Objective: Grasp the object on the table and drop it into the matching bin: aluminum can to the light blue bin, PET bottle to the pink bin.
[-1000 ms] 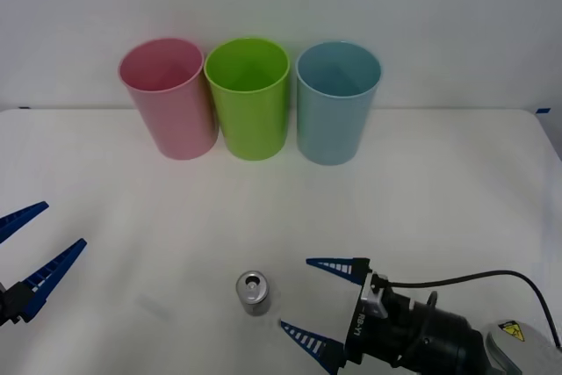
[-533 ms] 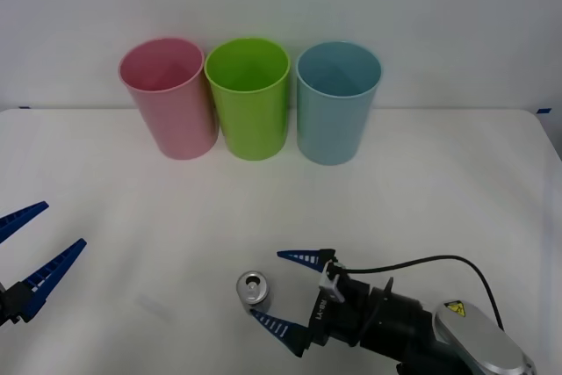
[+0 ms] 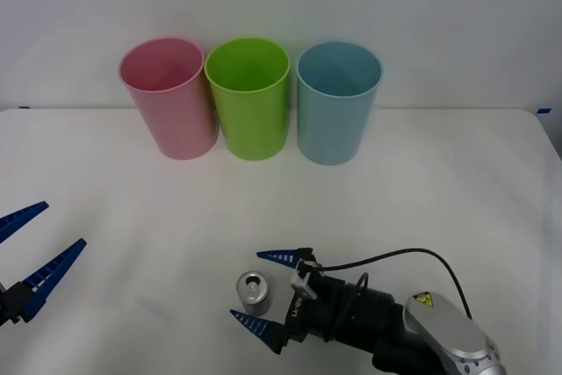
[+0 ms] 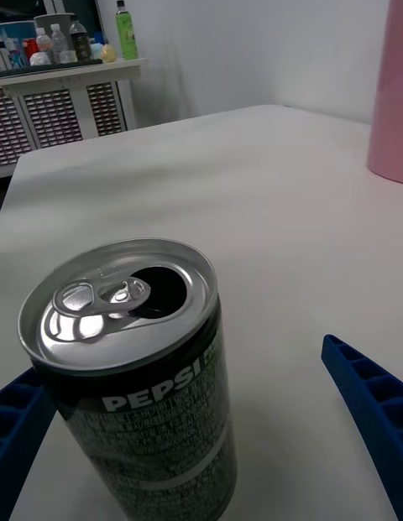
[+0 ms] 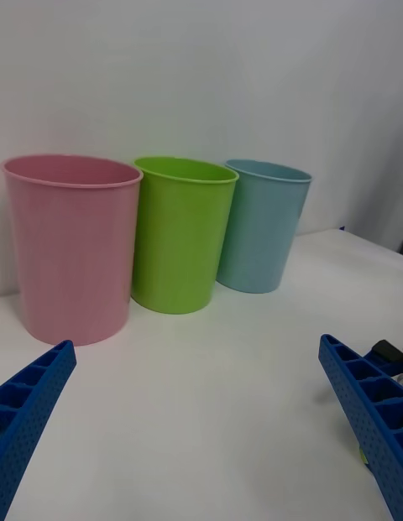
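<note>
the aluminum can [image 3: 253, 293] stands upright on the worktop [image 3: 457, 191], apparently partly between the spread fingers of the right tool [image 3: 270, 297]. advance until the body is centred, then clench level. left tool [image 3: 33, 255] waits released.

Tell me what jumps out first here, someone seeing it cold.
Three tall bins in a row at the table's far edge: the pink bin, a lime green bin, then the light blue bin. Near the front, the right gripper lies low and open, its blue fingers on either side of the small upright aluminum can. The left gripper waits open at the table's left edge.
</note>
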Controlling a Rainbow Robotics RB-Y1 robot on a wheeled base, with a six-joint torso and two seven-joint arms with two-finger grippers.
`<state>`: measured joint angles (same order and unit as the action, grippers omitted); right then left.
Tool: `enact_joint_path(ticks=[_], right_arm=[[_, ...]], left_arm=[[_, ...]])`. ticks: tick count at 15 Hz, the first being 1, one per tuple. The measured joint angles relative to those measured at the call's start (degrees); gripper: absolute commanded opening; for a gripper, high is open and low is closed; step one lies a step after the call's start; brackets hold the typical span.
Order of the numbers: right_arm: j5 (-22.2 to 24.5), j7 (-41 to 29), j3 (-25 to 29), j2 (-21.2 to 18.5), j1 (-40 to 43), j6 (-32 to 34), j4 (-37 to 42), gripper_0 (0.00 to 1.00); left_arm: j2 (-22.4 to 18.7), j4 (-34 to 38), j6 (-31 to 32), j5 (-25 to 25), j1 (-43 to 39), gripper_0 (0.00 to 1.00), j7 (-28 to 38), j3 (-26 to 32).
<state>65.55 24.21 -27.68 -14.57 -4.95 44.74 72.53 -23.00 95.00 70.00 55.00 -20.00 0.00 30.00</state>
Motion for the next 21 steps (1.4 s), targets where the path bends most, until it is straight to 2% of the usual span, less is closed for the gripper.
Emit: enact_joint_path(ticks=[7, 8, 9, 10, 21], right_arm=[[-0.05, 0.67, -0.74, 0.25, -0.13, -0.97, -0.09, 1.00], [-0.06, 0.74, -0.77, 0.25, -0.09, -0.97, -0.07, 0.76], [-0.06, 0.88, -0.73, 0.25, -0.08, -0.97, -0.10, 0.11], [-0.09, 1.00, -0.72, 0.25, -0.08, -0.96, -0.11, 0.00], [-1.60, 1.83, -0.36, 0.20, -0.04, -0.57, 0.70, 0.00]], left_arm=[[0.00, 0.00, 0.00, 0.00, 0.00, 1.00, 0.00, 0.00], [0.00, 0.00, 0.00, 0.00, 0.00, 1.00, 0.00, 0.00], [0.00, 0.00, 0.00, 0.00, 0.00, 1.00, 0.00, 0.00], [0.00, 0.00, 0.00, 0.00, 0.00, 1.00, 0.00, 0.00], [0.00, 0.00, 0.00, 0.00, 0.00, 1.00, 0.00, 0.00]])
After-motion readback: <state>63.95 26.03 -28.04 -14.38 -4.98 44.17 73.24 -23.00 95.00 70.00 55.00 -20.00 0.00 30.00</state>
